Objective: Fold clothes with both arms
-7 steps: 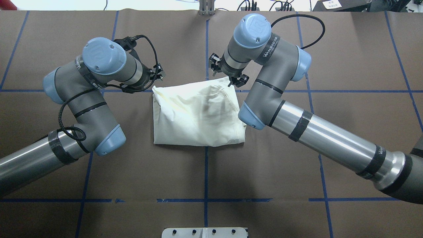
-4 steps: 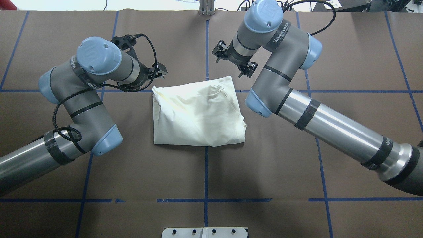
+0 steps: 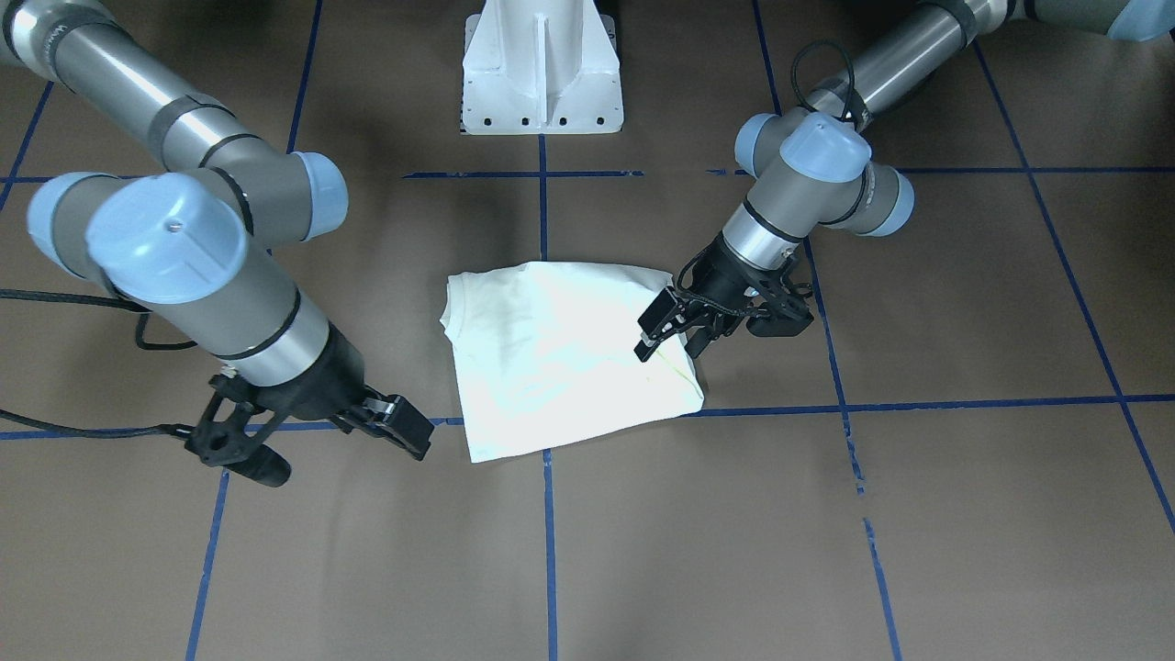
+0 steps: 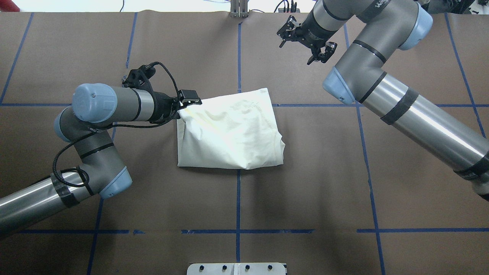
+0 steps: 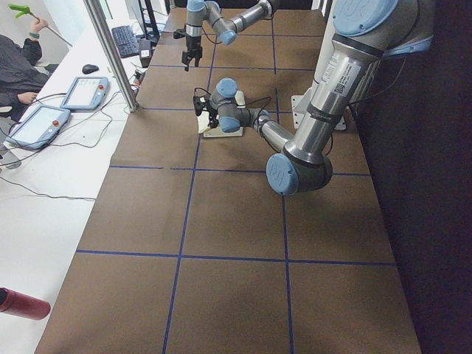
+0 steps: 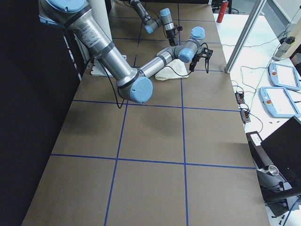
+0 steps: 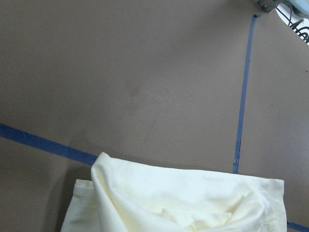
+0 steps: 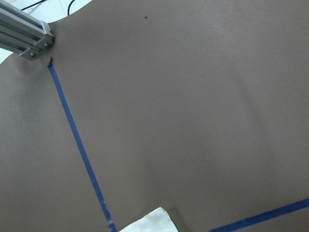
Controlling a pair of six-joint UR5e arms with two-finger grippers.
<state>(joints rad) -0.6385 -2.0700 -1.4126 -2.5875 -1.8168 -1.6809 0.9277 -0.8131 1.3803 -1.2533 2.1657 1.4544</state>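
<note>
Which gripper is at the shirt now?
The left gripper, at a far corner of the shirt; the right gripper hangs well away from it.

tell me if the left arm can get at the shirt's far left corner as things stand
Probably yes: the left gripper is right at that corner of the shirt, with nothing lying between them.

Robotics laboratory, manipulation test cell. Evidence:
- worktable (image 4: pixel 305 172) covered in brown paper, marked into squares with blue tape (image 4: pixel 237 198)
- grey jointed left arm (image 4: pixel 95 110) and right arm (image 4: pixel 401 110), with a white pedestal base (image 3: pixel 542 73) between them
- aluminium frame post (image 5: pixel 110 55)
- cables (image 4: pixel 285 5) at the table's far edge
- adjoining white bench (image 5: pixel 44 221) carrying two teach pendants (image 5: pixel 81 92), keyboard (image 5: pixel 127 40) and mouse (image 5: pixel 89 68)
- seated person (image 5: pixel 15 66) alongside
</note>
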